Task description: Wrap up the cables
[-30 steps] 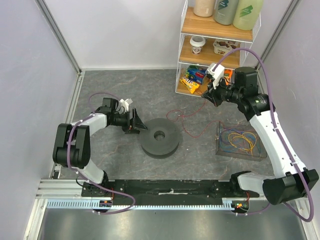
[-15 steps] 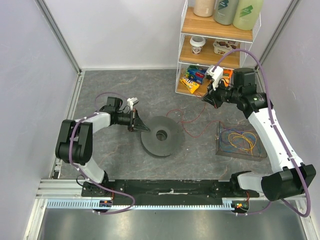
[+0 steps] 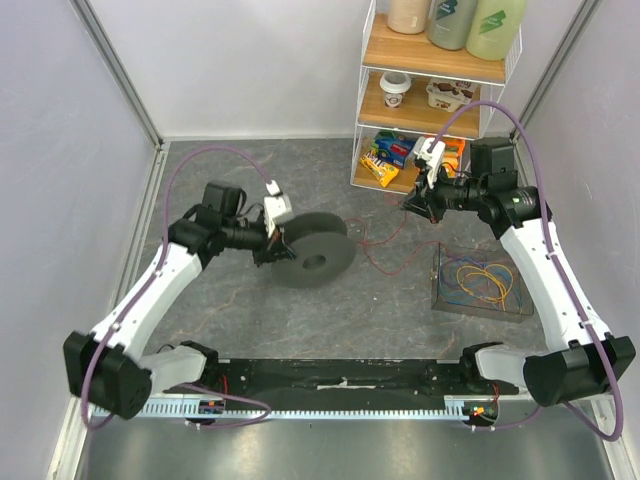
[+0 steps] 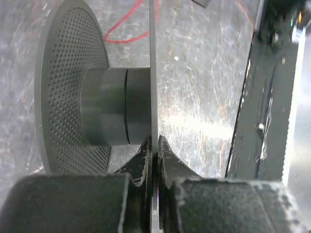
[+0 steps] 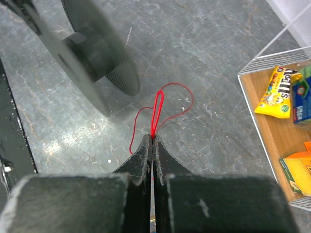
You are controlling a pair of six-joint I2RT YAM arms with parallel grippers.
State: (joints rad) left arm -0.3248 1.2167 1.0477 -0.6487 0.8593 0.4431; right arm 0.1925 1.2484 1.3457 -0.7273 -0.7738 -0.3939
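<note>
Your left claw [image 4: 154, 143] pinches the tilted spool [image 3: 312, 252] by its rim; right of the spool, your right claw [image 5: 152, 139] clamps the red cable [image 5: 154, 121].

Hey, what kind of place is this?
Probably a robot lab test cell: plain panel walls on aluminium framing, a wire shelf of snacks and bottles, a clear tray of spare cables.

A wire shelf [image 3: 400, 52] holds bottles [image 3: 452, 22], a cup [image 3: 397, 88] and snack packets [image 3: 384, 160].
</note>
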